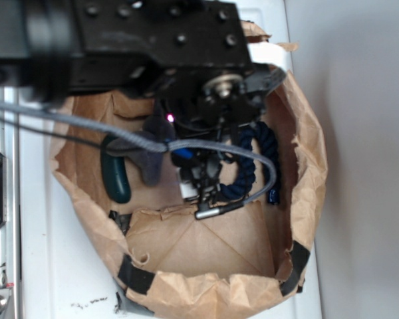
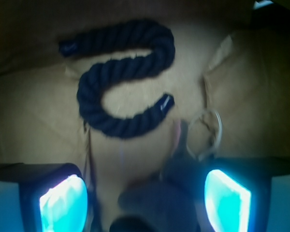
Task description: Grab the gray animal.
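The gray animal point(image 2: 157, 195) lies low in the wrist view, a dim soft lump with a pinkish ear tip and a thin white loop point(image 2: 209, 129) above it to the right. My gripper point(image 2: 145, 203) is open, its two glowing cyan pads standing on either side of the toy with gaps between. In the exterior view the gray animal point(image 1: 149, 166) shows just left of my gripper point(image 1: 201, 189), partly hidden by the arm and cables.
Everything sits in a shallow brown paper basin point(image 1: 206, 286) with crumpled raised walls. A navy twisted rope point(image 2: 121, 77) curls beyond the toy; the rope point(image 1: 249, 166) is right of the gripper. A dark green oblong object point(image 1: 116, 176) lies at the left.
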Available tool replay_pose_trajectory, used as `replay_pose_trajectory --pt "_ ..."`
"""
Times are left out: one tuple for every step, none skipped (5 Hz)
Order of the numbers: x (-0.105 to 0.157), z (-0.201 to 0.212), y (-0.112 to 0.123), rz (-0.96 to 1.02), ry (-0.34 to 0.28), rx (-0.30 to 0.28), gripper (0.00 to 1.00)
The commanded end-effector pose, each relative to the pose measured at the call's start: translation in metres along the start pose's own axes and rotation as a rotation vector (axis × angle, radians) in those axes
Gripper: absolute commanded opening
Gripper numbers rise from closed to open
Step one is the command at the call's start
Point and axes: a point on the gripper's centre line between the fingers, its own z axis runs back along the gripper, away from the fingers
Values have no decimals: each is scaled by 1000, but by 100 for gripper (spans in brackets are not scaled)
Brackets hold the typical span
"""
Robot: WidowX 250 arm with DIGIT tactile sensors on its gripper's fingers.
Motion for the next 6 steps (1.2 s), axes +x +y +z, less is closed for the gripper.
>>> replay_pose_trajectory --pt "-6 -14 12 10 -90 13 100" --pt "-9 -25 12 59 -92 60 100" --pt "-21 -19 20 68 -78 76 100" --pt "-24 -16 27 103 -105 96 100" --pt "-21 -27 25 158 -93 168 100" --pt "-25 -36 24 226 -109 217 0"
